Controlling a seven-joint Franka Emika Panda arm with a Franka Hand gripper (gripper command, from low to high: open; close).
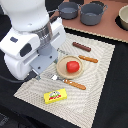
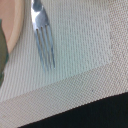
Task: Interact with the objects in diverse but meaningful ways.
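Observation:
On the tan plate [image 1: 64, 71] lies a red tomato [image 1: 73, 66]. A brown sausage stick [image 1: 81, 47] rests on the woven placemat [image 1: 100, 85] behind the plate. The yellow butter box [image 1: 55, 95] sits near the mat's front edge. A grey two-handled pot [image 1: 68, 10] stands at the back on a brown board. My gripper [image 1: 36, 75] hangs low over the mat at the exterior view's left of the plate, mostly hidden under the white arm. The wrist view shows fork tines [image 2: 44, 42] and the plate's rim [image 2: 12, 20], but no clear fingertips.
A wooden-handled fork [image 1: 67, 81] lies in front of the plate and a knife [image 1: 88, 59] behind it. A second grey pot [image 1: 93, 13] and a pale bowl [image 1: 123, 17] stand at the back right. Dark table [image 2: 85, 117] surrounds the mat.

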